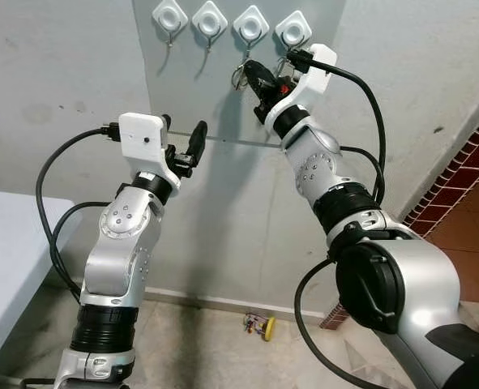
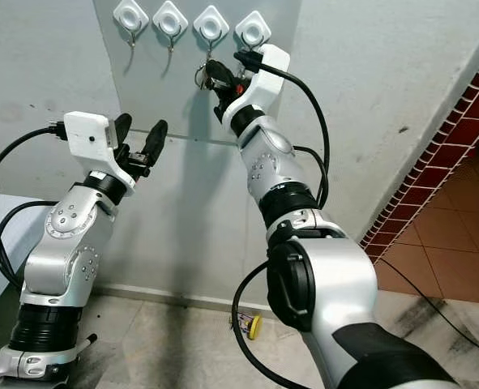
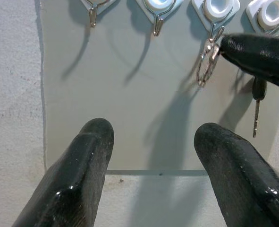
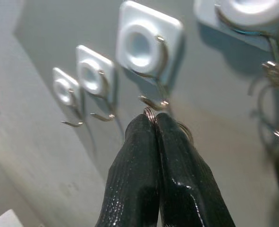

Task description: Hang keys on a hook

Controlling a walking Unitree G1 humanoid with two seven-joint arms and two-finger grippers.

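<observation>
We note the right gripper (image 4: 151, 124) pinched closed on the key ring (image 3: 206, 68) just under the third hook (image 4: 153, 101); a key (image 3: 256, 113) apparently hangs straight down from the fourth hook. Left gripper (image 3: 151, 142) gapes empty.

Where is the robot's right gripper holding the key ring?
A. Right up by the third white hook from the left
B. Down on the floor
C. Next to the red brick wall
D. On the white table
A. The right gripper pinches the key ring with its fingers shut, just under the metal tip of the third hook in the row of four on the wall.
</observation>
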